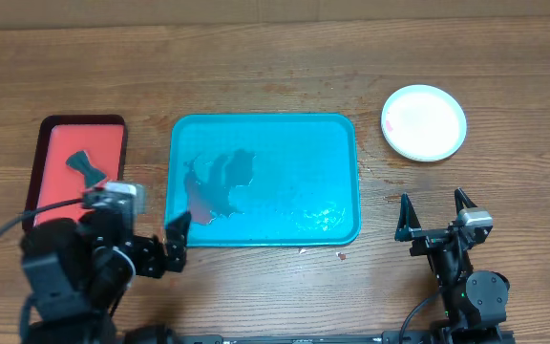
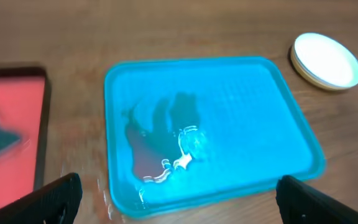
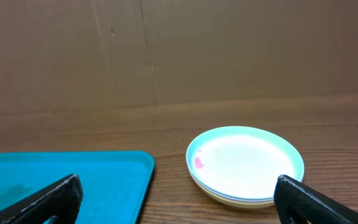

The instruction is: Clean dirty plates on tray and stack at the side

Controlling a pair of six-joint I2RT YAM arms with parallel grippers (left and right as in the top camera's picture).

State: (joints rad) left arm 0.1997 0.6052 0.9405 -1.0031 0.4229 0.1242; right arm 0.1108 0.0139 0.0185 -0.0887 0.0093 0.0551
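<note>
The left end effector (image 1: 176,242) stands fully open with nothing between its fingers. It hovers at the near left corner of the blue tray (image 1: 265,119), pointing across it. The right end effector (image 1: 434,212) is also spread wide and holds nothing. It sits over the bare wooden surface (image 1: 285,57), near and to the right of the blue tray, with its fingers aimed at the far side.

Beyond the right end effector, the plates (image 1: 424,121) rest in a stack on the surface. They are off the blue tray, just past its far right corner and apart from its rim. The top plate is pale with a mint-tinged rim, and it carries a small red smear (image 3: 199,163) on its left inner side. Further rims show beneath it in the right wrist view.

The blue tray lies in the middle of the surface. A dark wet patch (image 1: 225,182) with a reddish tinge covers its left half, and a glint of liquid shows near its near right corner. A few red specks (image 1: 340,255) lie on the surface just beside that corner.

At the far left a smaller red tray (image 1: 60,182) holds a dark bow-shaped piece (image 1: 89,165).
</note>
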